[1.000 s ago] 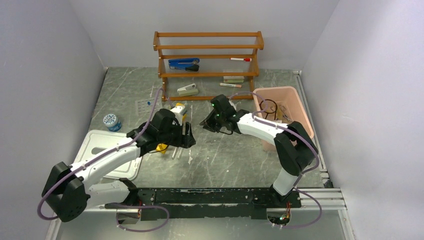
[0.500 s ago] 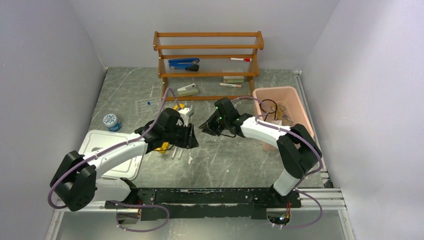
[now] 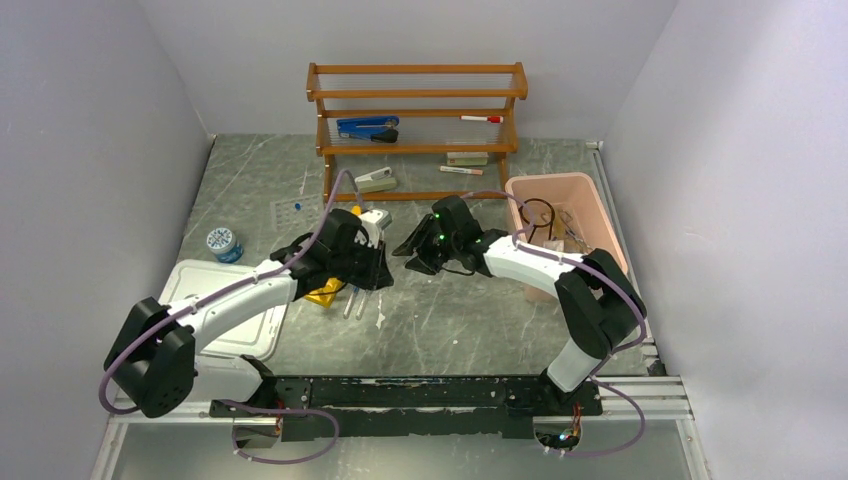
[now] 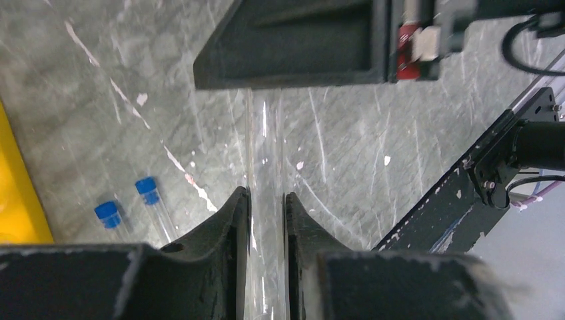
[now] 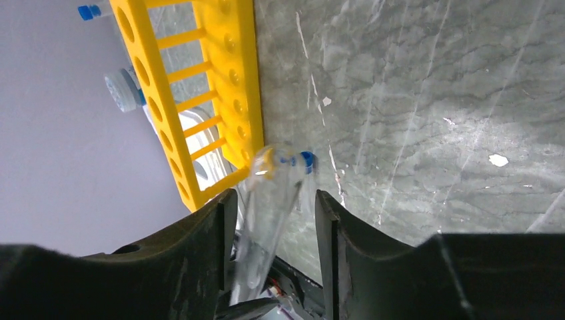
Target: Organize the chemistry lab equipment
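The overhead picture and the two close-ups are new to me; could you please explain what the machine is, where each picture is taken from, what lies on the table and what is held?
The machine is two robot arms bolted at the table's near edge: the left arm and the right arm, each ending in a two-finger gripper. The wide picture looks down from above and behind them. Each close-up comes from a camera on one wrist, looking along its own fingers. On the grey table are a yellow holed rack, two loose blue-capped tubes, a white tray, a pink bin and a wooden shelf rack. The left gripper is closed on a clear tube. The right gripper stands open around what seems to be the same tube's uncapped end, not gripping it.
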Robot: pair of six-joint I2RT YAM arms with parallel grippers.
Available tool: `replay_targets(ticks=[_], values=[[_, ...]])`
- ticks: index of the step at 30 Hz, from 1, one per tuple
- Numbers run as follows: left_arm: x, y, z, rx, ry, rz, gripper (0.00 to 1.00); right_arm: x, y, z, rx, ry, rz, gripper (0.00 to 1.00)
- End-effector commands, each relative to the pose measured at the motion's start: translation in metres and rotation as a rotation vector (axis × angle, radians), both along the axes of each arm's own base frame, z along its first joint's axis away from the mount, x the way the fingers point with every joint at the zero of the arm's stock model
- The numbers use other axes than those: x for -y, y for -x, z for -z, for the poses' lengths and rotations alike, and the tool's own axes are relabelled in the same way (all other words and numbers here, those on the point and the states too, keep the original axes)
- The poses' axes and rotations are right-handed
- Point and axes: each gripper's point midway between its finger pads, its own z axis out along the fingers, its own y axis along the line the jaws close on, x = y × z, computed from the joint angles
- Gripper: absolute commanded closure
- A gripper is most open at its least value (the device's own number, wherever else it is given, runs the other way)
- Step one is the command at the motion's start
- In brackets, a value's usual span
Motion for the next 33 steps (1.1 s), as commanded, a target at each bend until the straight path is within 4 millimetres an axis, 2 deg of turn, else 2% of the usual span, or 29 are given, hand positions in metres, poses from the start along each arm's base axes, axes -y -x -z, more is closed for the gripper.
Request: replay_targets(ticks=[1, 6, 9, 10, 14, 17, 22, 25, 33], values=[[0.009, -0.011, -0.032, 0.109, 0.029, 0.054, 0.95, -0.005, -0.003, -0.016, 0.04, -0.043, -0.048, 0.51], [0.01, -0.013, -0.038, 0.122, 0.033, 0.06, 0.94, 0.0, -0.004, -0.02, -0.001, -0.106, -0.001, 0.71], [0.008, -0.012, -0.04, 0.126, 0.03, 0.052, 0.9, 0.007, -0.009, -0.031, 0.004, -0.148, 0.048, 0.76], [0.007, -0.012, -0.041, 0.128, 0.033, 0.048, 0.84, 0.009, -0.009, -0.033, 0.001, -0.157, 0.057, 0.79], [0.01, -0.013, -0.064, 0.154, 0.099, 0.013, 0.47, 0.016, -0.015, -0.047, -0.014, -0.217, 0.107, 0.84], [0.011, -0.017, -0.092, 0.183, 0.187, -0.06, 0.33, 0.022, -0.021, -0.064, -0.031, -0.294, 0.149, 0.85], [0.006, -0.029, -0.135, 0.234, 0.359, -0.229, 0.28, 0.025, -0.029, -0.099, -0.044, -0.42, 0.213, 0.85], [0.006, -0.033, -0.151, 0.253, 0.452, -0.281, 0.27, 0.023, -0.031, -0.117, -0.07, -0.513, 0.247, 0.85], [-0.008, -0.046, -0.161, 0.27, 0.473, -0.419, 0.26, 0.013, -0.033, -0.153, -0.115, -0.694, 0.234, 0.85]])
